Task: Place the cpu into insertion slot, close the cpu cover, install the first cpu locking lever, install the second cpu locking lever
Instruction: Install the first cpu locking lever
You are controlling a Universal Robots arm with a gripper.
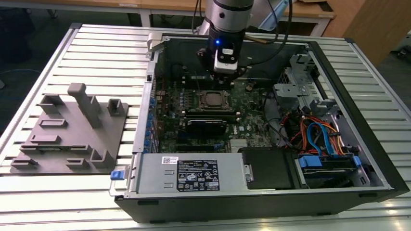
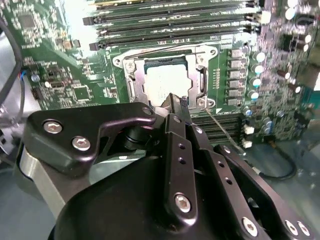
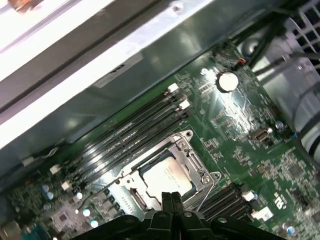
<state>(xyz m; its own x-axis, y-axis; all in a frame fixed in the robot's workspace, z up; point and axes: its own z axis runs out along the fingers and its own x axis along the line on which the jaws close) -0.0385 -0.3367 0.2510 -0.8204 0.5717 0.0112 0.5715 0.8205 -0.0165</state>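
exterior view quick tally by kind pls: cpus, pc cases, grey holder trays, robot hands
cpu: 1
pc case: 1
grey holder tray: 1
hand: 1
total: 4

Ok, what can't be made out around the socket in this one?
Second wrist view: the gripper hides one edge of the cpu cover, so contact between them cannot be judged.
First wrist view: the cover's corner nearest the gripper sits behind it.
Exterior view: the cpu is too small to show whether the cover over it is latched.
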